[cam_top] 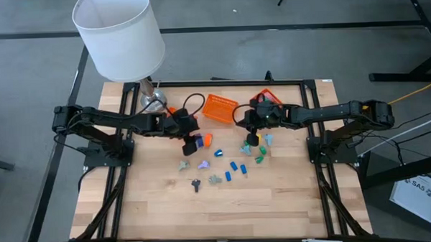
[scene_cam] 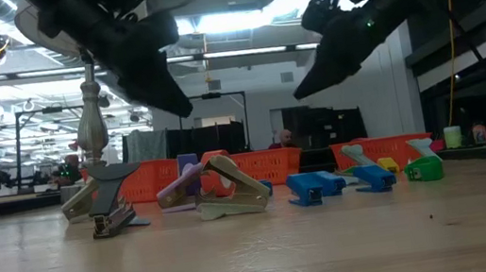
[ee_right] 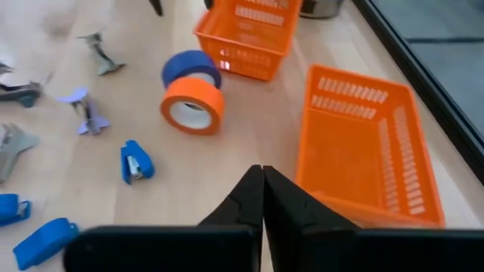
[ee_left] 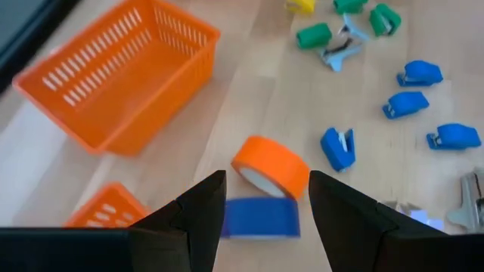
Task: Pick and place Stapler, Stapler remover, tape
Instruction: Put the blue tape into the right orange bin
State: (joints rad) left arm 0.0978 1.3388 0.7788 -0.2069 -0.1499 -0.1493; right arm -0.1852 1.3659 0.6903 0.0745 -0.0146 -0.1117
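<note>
In the high view we see the left gripper [cam_top: 190, 143] left of centre, fingers spread, hovering over a blue tape roll [ee_left: 260, 218] that touches an orange tape roll [ee_left: 271, 167]. Right of them the small blue staplers [cam_top: 234, 168] and pale staple removers [cam_top: 203, 165] scatter mid-table (bare wood fills the lower half). The right gripper [cam_top: 251, 138] hangs pressed together, holding nothing, beside an orange basket [ee_right: 367, 146] near the table's upper edge
</note>
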